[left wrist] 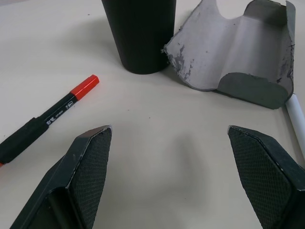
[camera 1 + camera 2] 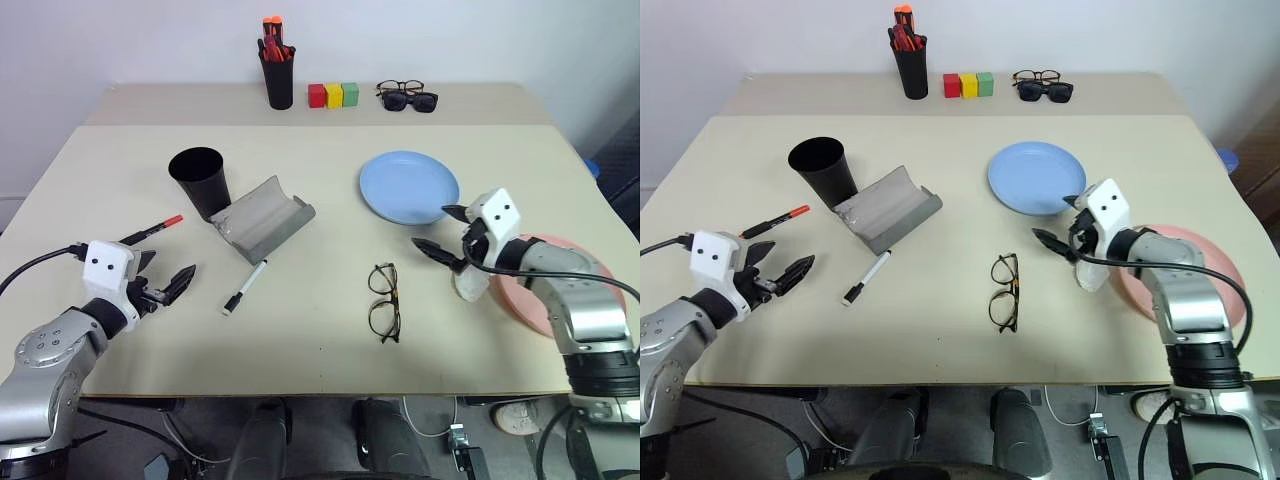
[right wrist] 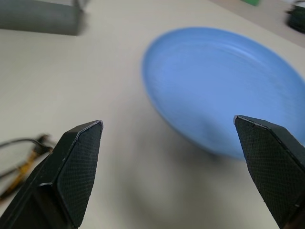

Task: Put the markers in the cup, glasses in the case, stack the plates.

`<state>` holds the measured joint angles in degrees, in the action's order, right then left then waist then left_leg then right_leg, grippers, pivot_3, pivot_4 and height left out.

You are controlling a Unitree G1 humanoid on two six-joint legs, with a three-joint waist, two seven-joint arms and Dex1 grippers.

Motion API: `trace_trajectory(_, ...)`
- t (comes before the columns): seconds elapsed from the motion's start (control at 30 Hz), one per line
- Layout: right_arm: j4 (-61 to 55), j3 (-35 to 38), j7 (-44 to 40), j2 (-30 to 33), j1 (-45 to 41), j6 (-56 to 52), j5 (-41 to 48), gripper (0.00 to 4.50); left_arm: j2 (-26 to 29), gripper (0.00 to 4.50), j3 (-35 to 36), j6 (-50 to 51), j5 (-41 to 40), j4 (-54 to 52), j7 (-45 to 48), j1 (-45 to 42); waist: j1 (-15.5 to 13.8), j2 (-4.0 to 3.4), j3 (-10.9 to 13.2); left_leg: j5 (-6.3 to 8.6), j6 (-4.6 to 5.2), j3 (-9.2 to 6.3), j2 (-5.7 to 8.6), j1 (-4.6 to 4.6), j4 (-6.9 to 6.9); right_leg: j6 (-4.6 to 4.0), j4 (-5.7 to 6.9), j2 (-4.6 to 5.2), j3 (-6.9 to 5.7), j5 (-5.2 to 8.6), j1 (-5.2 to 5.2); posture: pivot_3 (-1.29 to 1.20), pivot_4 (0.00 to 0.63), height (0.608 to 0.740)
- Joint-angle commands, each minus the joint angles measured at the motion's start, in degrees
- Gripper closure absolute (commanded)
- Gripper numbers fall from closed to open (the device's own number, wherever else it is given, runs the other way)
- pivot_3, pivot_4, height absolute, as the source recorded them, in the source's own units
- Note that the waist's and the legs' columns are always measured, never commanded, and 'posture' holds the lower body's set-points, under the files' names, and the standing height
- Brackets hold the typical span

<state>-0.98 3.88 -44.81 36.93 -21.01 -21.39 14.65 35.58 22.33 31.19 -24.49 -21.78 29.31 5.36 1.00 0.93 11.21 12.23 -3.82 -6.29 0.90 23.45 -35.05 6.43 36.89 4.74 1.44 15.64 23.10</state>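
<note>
- The cup (image 2: 200, 178) stands on the table (image 2: 300, 330), left of centre, with the case (image 2: 262, 218) lying open just to its right.
- One marker (image 2: 152, 230) lies left of the case, the other marker (image 2: 245, 287) just in front of it.
- The glasses (image 2: 384, 302) lie in front of one plate (image 2: 408, 186); the second plate (image 2: 560, 290) sits to their right.

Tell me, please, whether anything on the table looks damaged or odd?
The open grey case beside the black cup looks worn: its lining is scuffed and flaking along one edge. Nothing is spilled or broken.
</note>
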Motion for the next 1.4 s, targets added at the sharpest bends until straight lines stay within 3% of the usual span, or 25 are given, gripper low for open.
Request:
trace_trajectory(0.03, -3.6, -2.3, 0.5, -2.4, -2.2, 0.9, 0.2, 0.0, 0.2, 0.52, 2.0, 0.7, -1.1, -2.5, -0.5, 0.1, 0.0, 0.0, 0.0, 0.0, 0.0, 0.0, 0.01, 0.0, 0.0, 0.0, 0.0, 0.01, 0.0, 0.0, 0.0, 0.0, 0.15, 0.74)
trace_trajectory(0.1, -5.7, -5.2, 1.0, -5.3, -2.8, 0.3, 0.3, 0.0, 0.0, 0.01, 2.2, 1.9, 1.0, -0.7, -3.7, -1.2, 0.1, 0.0, 0.0, 0.0, 0.0, 0.0, 0.0, 0.0, 0.0, 0.03, 0.02, 0.0, 0.0, -0.02, 0.0, 0.0, 0.15, 0.74)
trace_trajectory(0.17, -7.7, -8.2, 1.5, -7.9, -3.8, -0.5, 0.0, 0.0, -0.2, 0.01, 1.0, 5.5, 4.0, 0.9, -9.4, -4.4, 0.1, 0.0, 0.0, 0.0, 0.0, -0.04, -0.02, -0.02, 0.0, 0.15, 0.08, -0.04, 0.0, -0.08, 0.02, 0.0, 0.15, 0.74)
trace_trajectory(0.33, -12.1, -13.1, 4.7, -14.8, -5.6, -4.0, 0.2, 0.0, 2.8, 0.01, -2.2, 8.0, 7.0, 10.6, -10.5, -13.9, -0.1, 0.02, 0.0, -0.01, -0.01, -0.09, 0.01, -0.02, -0.04, 0.19, 0.13, -0.06, -0.01, -0.1, 0.01, 0.0, 0.15, 0.74)
trace_trajectory(0.47, -13.5, -15.1, 5.5, -17.3, -5.6, -5.4, 0.2, 0.0, 4.8, 0.01, -4.7, 7.0, 7.0, 24.2, -6.3, -24.1, -0.2, 0.05, 0.0, -0.01, -0.01, -0.15, 0.06, -0.01, -0.04, 0.2, 0.14, -0.05, -0.07, -0.11, 0.01, 0.0, 0.15, 0.74)
trace_trajectory(0.73, -15.7, -16.2, 5.0, -17.5, -4.7, -6.1, 0.9, 0.0, 9.7, 0.01, -16.4, -2.1, 15.6, 59.6, 7.4, -45.4, 0.3, 0.09, 0.0, -0.01, -0.02, -0.16, 0.07, 0.0, -0.01, 0.2, 0.31, -0.07, -0.09, -0.11, 0.11, 0.0, 0.15, 0.74)
trace_trajectory(0.9, -16.7, -15.7, 5.1, -17.0, -4.3, -6.3, 1.0, 0.0, 10.1, 0.01, -21.0, -7.1, 19.9, 73.1, 13.3, -52.4, 0.5, 0.1, 0.0, -0.01, -0.01, -0.14, 0.07, 0.0, 0.01, 0.21, 0.32, -0.06, -0.09, -0.11, 0.12, 0.0, 0.15, 0.74)
trace_trajectory(1.03, -17.3, -15.7, 5.6, -17.1, -3.9, -6.2, 0.8, 0.0, 10.2, 1.23, -22.0, -9.1, 21.7, 78.1, 15.4, -54.7, 0.7, 0.1, 0.0, -0.01, -0.01, -0.14, 0.07, 0.0, -0.02, 0.22, 0.33, -0.05, -0.09, -0.11, 0.1, 0.0, 0.15, 0.74)
trace_trajectory(1.23, -17.2, -16.1, 6.1, -17.3, -4.0, -5.7, 0.4, 0.0, 11.2, 4.44, -20.7, -9.3, 21.3, 76.9, 17.1, -53.8, 1.7, 0.1, 0.0, -0.02, -0.01, -0.16, 0.06, -0.07, -0.05, 0.21, 0.51, -0.07, -0.08, -0.11, 0.11, 0.0, 0.15, 0.74)
trace_trajectory(1.4, -16.3, -16.0, 6.1, -17.5, -4.9, -5.2, 0.3, 0.0, 12.5, 4.44, -14.5, -19.1, 21.5, 74.5, 0.5, -54.0, 1.7, 0.14, 0.0, -0.02, -0.01, -0.16, 0.05, -0.06, -0.04, 0.21, 0.52, -0.06, -0.07, -0.11, 0.14, 0.0, 0.15, 0.74)
